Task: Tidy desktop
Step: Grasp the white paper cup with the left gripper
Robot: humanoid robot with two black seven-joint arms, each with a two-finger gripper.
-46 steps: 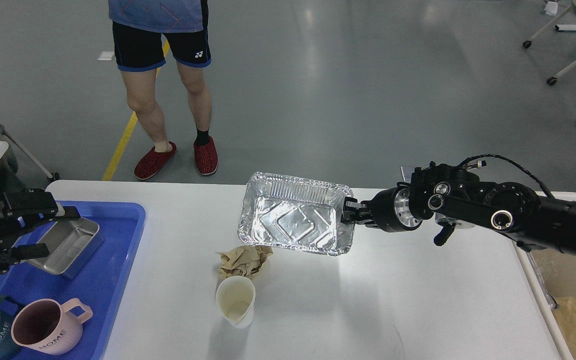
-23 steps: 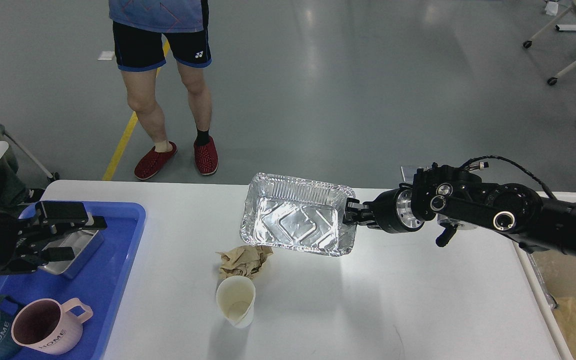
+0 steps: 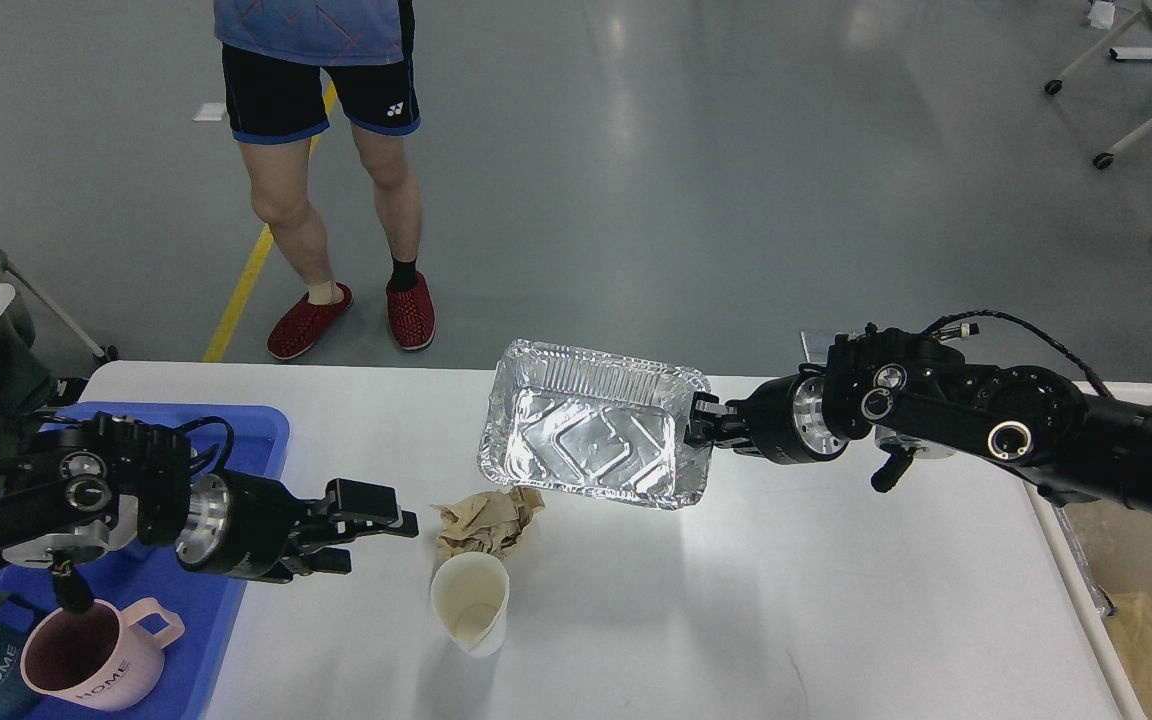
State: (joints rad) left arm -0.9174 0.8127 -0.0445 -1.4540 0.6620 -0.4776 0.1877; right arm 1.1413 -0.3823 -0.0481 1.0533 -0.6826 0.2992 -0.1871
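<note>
On the white counter (image 3: 836, 600) a paper cup (image 3: 471, 603) stands nearest, crumpled brown paper (image 3: 489, 520) just behind. The left claw (image 3: 376, 528) gapes empty (beside the paper). Farther back, the right claw (image 3: 698, 428) pinches a raised foil tray (image 3: 591, 437).

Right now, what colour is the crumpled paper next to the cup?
Light brown, kraft-like; the crumpled paper shows best in the head view, just behind the white cup.

Beside the paper cup (image 3: 471, 603): crumpled brown paper (image 3: 489, 519) sitting just behind it, foil tray (image 3: 596, 437) hanging beyond.
Right of the cup: bare desktop (image 3: 836, 600) lying open.
Left: left gripper (image 3: 376, 525) hovering near.
</note>
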